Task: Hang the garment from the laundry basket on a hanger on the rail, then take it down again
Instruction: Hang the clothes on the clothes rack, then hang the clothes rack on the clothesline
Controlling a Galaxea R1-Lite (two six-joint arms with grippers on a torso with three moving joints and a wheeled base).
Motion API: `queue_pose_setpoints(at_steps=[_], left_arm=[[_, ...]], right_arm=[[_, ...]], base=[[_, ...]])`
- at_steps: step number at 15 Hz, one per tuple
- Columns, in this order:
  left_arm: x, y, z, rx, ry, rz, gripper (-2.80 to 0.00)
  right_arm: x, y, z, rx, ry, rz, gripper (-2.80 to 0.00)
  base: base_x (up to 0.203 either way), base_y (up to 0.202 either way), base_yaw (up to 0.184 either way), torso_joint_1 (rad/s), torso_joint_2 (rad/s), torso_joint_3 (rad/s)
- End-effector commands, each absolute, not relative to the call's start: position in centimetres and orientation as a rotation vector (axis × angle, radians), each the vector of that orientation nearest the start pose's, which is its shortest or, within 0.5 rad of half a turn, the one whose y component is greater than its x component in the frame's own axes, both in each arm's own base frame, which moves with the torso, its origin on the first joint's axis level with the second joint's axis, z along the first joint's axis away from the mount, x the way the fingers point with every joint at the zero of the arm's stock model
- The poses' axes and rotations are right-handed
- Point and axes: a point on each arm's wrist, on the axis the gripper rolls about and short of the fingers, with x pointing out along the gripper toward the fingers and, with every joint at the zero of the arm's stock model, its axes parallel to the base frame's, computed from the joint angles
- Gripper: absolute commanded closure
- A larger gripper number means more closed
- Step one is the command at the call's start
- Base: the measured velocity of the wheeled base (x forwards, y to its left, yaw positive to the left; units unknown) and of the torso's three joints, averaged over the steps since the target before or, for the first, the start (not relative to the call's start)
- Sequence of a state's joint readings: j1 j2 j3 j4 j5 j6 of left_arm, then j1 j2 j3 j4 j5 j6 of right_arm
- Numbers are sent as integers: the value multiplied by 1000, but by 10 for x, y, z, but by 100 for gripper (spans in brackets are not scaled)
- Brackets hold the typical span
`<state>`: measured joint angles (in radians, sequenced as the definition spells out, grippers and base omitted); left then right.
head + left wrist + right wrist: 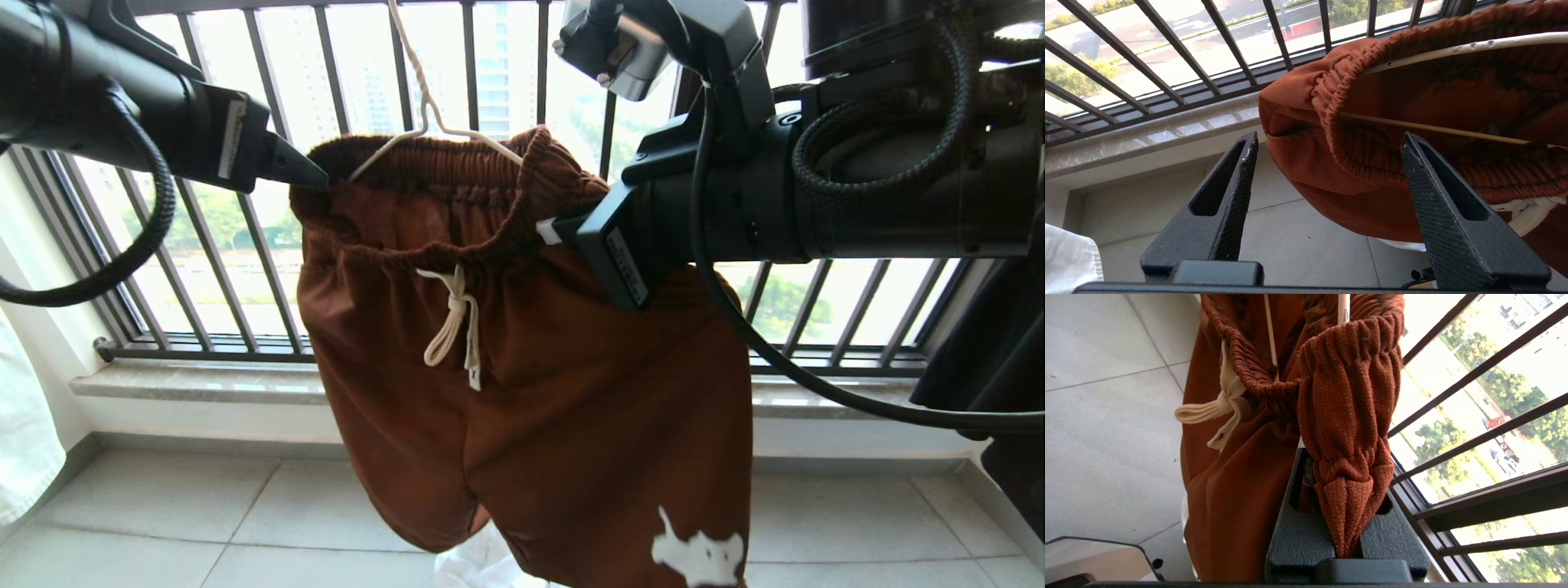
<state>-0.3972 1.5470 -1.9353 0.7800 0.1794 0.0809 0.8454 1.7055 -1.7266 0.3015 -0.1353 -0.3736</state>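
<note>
Rust-brown shorts [522, 384], soft, light and likely to slump, hung on a thin white hanger [424, 122]; the gathered waistband looked the best hold. At three o'clock the right gripper [1347, 535] pinched that waistband; at nine o'clock the left gripper [1327, 147] gaped wide, empty.

Black balustrade [245, 245] of vertical bars spans the back, standing on a pale stone sill [204, 382]. Beyond the bars: trees [1453, 428], road [1180, 53], tall buildings [498, 65]. Floor [204, 514] of light grey tiles. White cloth [24, 425] hangs at the left edge. More white fabric [482, 563] lies on the floor, near the front edge.
</note>
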Motion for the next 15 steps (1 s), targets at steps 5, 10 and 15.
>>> queue_pose_setpoints(at_steps=[5, 10, 15], left_arm=[[140, -54, 425, 173, 233, -225, -280], [154, -37, 421, 149, 263, -176, 0], [171, -12, 409, 210, 295, -353, 0]], right_arm=[[218, 232, 344, -498, 135, 729, 0], [216, 224, 346, -463, 152, 713, 0], [213, 209, 347, -436, 156, 770, 0]], base=[[0, 0, 0, 0, 0, 0], [0, 0, 0, 0, 0, 0], [0, 0, 0, 0, 0, 0]])
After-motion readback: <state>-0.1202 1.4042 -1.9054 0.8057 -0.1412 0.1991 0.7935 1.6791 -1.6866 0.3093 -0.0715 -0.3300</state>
